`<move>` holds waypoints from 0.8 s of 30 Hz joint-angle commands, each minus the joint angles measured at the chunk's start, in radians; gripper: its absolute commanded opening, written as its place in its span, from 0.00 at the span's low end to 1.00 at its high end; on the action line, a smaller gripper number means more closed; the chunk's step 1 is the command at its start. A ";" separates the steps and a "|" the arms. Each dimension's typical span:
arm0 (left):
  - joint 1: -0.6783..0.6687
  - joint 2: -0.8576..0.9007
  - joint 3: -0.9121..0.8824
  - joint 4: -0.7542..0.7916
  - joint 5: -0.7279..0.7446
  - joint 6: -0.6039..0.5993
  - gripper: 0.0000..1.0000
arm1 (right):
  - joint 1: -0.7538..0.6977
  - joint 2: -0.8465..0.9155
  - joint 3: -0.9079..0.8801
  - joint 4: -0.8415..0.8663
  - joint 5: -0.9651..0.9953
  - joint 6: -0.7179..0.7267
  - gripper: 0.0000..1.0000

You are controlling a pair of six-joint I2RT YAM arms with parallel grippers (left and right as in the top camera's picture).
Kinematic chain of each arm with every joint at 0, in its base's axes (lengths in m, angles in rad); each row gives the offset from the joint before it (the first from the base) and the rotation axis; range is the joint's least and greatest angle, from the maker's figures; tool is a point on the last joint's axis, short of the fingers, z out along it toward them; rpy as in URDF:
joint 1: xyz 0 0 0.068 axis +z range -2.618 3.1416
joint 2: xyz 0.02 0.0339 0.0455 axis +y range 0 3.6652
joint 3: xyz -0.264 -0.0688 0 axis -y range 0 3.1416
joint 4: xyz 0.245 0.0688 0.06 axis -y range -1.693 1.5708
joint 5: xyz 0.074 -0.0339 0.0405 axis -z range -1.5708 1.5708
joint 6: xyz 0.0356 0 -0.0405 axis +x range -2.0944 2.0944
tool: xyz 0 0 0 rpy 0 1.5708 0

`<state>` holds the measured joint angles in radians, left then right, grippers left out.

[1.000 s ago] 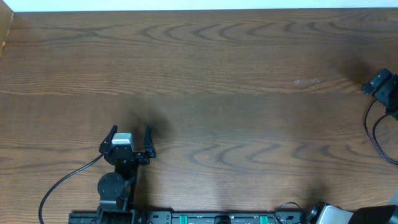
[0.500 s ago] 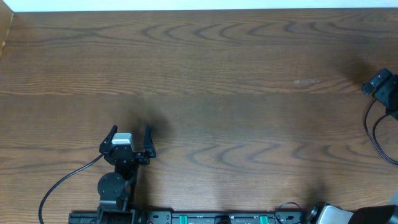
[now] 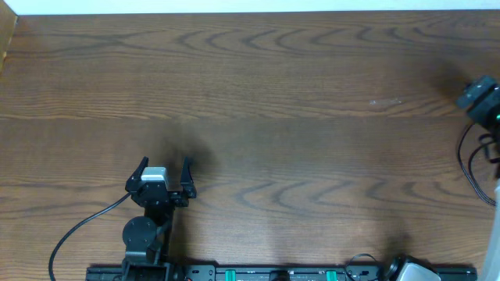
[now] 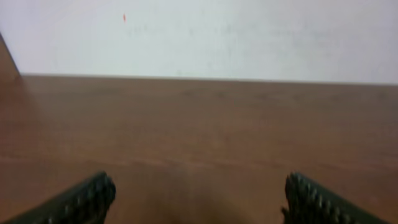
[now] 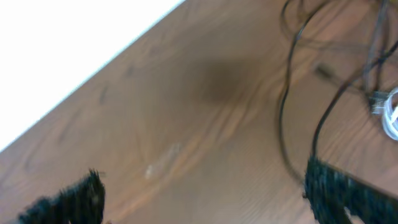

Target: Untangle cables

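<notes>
The left gripper [image 3: 164, 165] sits low over the table [image 3: 273, 94] at about seven o'clock from the middle. It points toward twelve, its two jaws spread wide with only bare wood between them. From its own camera the ribbed fingertips [image 4: 93, 196] stand at the two bottom corners, and the pale wall [image 4: 217, 37] runs beyond the table's far edge. A thick black lead [image 3: 86, 222] curls away from that arm toward eight o'clock. Over at three o'clock, right on the table's edge, the right arm [image 3: 484, 97] pokes into the overhead view, with dark wire [image 3: 469, 168] looping on the wood toward five o'clock of it. From above I cannot tell whether that loop is the arm's own lead or one of the cords. The right gripper [image 5: 203, 177] shows best from its own camera: jaws fully apart, gripping nothing, plain wood in the gap. The tangle lies ahead of it and off to one side, at roughly one to two o'clock in that view. The thin black cord [image 5: 283, 124] sweeps down in long curves, and one strand runs right to the tip of the right-hand finger; whether it touches I cannot tell. A small loop of the white cord [image 5: 390, 118] shows at the three o'clock edge, among the black strands, all of it rather blurred.
</notes>
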<state>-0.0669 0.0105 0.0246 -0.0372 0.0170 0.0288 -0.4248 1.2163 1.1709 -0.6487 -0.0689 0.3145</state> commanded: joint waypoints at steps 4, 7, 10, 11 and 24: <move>0.005 -0.006 -0.021 -0.034 -0.002 0.000 0.88 | 0.111 -0.181 -0.367 0.406 0.006 0.015 0.99; 0.005 -0.006 -0.021 -0.034 -0.002 0.000 0.88 | 0.156 -0.278 -0.569 0.641 0.007 0.015 0.99; 0.005 -0.006 -0.021 -0.034 -0.002 0.000 0.88 | 0.172 -0.370 -0.755 0.842 0.010 0.016 0.99; 0.005 -0.006 -0.021 -0.034 -0.002 0.000 0.88 | 0.174 -0.388 -0.787 0.869 0.011 0.022 0.99; 0.005 -0.006 -0.021 -0.034 -0.002 0.000 0.88 | 0.174 -0.756 -1.165 0.968 0.022 0.033 0.99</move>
<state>-0.0669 0.0101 0.0250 -0.0376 0.0208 0.0265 -0.2577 0.5076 0.0257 0.3603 -0.0624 0.3347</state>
